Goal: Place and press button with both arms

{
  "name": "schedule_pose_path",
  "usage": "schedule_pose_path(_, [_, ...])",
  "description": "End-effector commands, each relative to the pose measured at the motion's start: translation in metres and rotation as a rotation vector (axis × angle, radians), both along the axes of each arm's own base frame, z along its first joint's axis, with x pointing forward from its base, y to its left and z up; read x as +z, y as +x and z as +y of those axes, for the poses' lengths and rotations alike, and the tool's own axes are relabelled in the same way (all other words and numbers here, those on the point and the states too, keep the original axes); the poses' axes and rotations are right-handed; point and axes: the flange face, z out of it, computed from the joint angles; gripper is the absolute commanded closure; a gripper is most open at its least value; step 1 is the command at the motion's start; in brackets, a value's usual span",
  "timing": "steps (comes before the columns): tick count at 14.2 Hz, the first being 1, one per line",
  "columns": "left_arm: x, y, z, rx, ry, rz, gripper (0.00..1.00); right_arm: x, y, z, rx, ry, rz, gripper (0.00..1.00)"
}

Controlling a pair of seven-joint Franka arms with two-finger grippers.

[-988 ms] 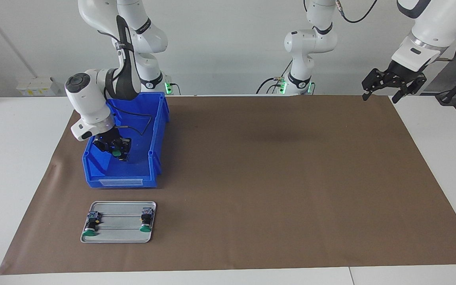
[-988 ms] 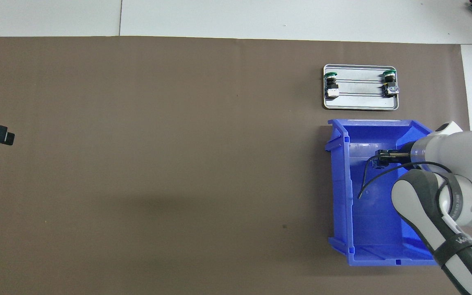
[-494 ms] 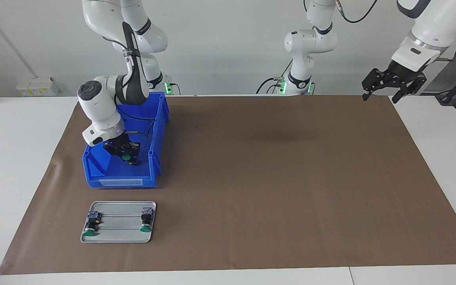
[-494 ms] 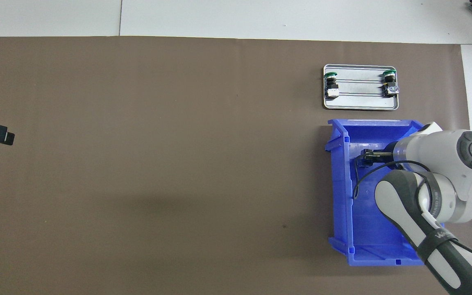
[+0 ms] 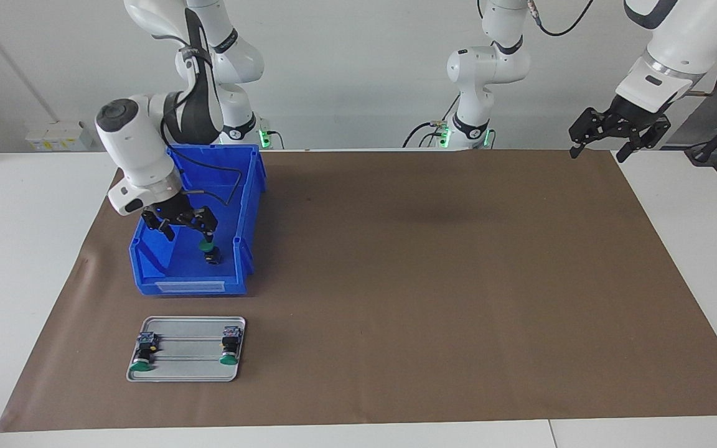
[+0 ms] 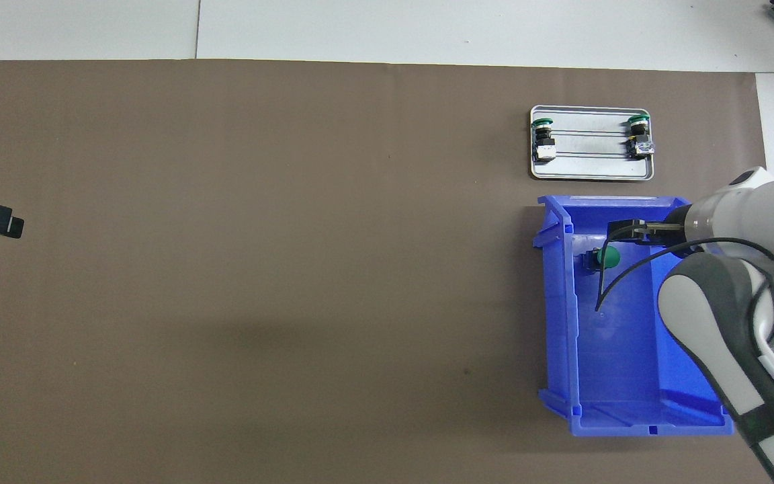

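Three green-capped buttons show on the worktop (image 5: 358,438), which is covered by a brown paper sheet (image 5: 427,280). One button (image 5: 210,254) lies loose on the floor of the blue bin (image 5: 190,286), close to the bin's wall on the side toward the left arm's end of the worktop, in the part of the bin farther from the robots. The other two buttons (image 5: 142,353) (image 5: 229,348) lie on their sides on a small metal tray (image 5: 184,373), one at each end of it, well apart; the tray sits just beside the bin, farther from the robots. The right hand (image 5: 187,230) hangs over the bin's interior, with its fingers spread apart and nothing between them; I cannot tell whether a fingertip touches the green cap of the loose button. In the overhead view the right hand (image 6: 629,228) shows beside that button (image 6: 607,255). The left hand (image 5: 601,146) waits in the air over the edge of the paper sheet at the left arm's end, about midway along it, released and empty.
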Motion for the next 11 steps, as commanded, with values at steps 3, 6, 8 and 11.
schedule_pose_path(3, [0.001, -0.009, 0.003, 0.006, 0.015, 0.009, 0.0, 0.127, 0.016, -0.007, -0.076, 0.014, -0.016, 0.0])
schedule_pose_path(6, [0.001, -0.009, 0.003, 0.008, 0.015, 0.009, 0.0, 0.191, 0.004, -0.018, -0.071, -0.082, 0.036, 0.0])
schedule_pose_path(8, [0.001, -0.009, 0.003, 0.006, 0.015, 0.009, 0.0, 0.224, -0.011, -0.02, -0.076, -0.08, 0.084, 0.0])
schedule_pose_path(11, [0.001, -0.009, 0.003, 0.008, 0.015, 0.009, 0.0, 0.21, -0.023, -0.031, -0.091, -0.072, 0.119, 0.0])
